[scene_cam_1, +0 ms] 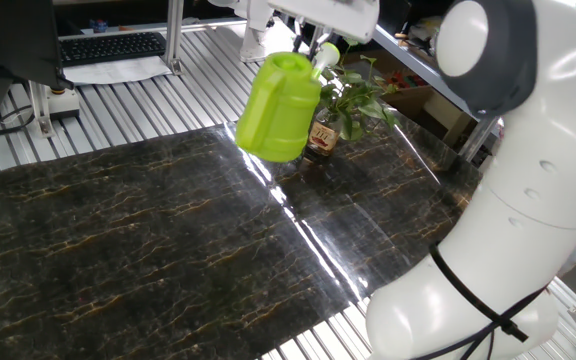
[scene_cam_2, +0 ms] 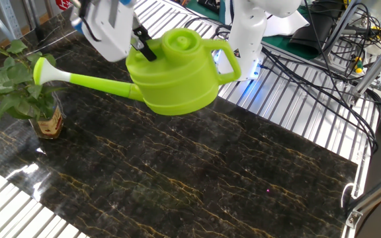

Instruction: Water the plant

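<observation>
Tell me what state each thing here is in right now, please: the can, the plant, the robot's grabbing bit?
watering can: held in the air above the table, spout tipped slightly down, its tip over the leaves
plant: upright in its brown jar on the table, not touched by the can
end effector: shut on the watering can's top
table: dark marble top, no spilled water visible

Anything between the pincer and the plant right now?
Only the watering can's spout, reaching from the pincer to the plant; below it the tabletop is bare, as the other fixed view shows.
</observation>
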Controlling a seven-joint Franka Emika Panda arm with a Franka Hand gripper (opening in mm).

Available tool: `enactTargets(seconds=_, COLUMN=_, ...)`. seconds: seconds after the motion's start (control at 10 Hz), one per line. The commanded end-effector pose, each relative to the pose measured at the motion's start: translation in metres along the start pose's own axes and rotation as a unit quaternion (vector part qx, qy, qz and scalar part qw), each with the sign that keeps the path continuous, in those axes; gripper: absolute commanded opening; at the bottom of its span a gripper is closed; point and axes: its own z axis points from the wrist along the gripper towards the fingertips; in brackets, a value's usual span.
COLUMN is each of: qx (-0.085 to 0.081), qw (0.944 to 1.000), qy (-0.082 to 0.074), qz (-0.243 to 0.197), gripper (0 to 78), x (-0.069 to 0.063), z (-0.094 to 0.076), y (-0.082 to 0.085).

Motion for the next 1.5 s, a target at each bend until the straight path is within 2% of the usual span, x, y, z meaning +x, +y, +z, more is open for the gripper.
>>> enactTargets(seconds=0.1, qx=0.006, qw=0.9997, qy=0.024, qz=-0.001, gripper=2.2, x=0.000, z=-0.005, y=0.001)
enactTargets(seconds=0.4, qx=0.011, qw=0.9995, qy=0.031, qz=-0.003, gripper=2.2, x=-0.001, z=-0.006, y=0.001)
enactTargets(seconds=0.7, qx=0.014, qw=0.9995, qy=0.030, qz=-0.003, gripper=2.2, x=-0.003, z=-0.011, y=0.002)
enactTargets(seconds=0.9, qx=0.021, qw=0.9989, qy=0.041, qz=-0.006, gripper=2.2, x=-0.010, z=-0.024, y=0.003)
enactTargets(seconds=1.3, qx=0.025, qw=0.9982, qy=0.055, qz=-0.005, gripper=2.2, x=-0.013, z=-0.029, y=0.003)
enactTargets(seconds=1.4, qx=0.022, qw=0.9971, qy=0.072, qz=0.002, gripper=2.2, x=-0.013, z=-0.029, y=0.003)
enactTargets(seconds=1.5, qx=0.021, qw=0.9964, qy=0.082, qz=0.004, gripper=2.2, x=-0.013, z=-0.029, y=0.003)
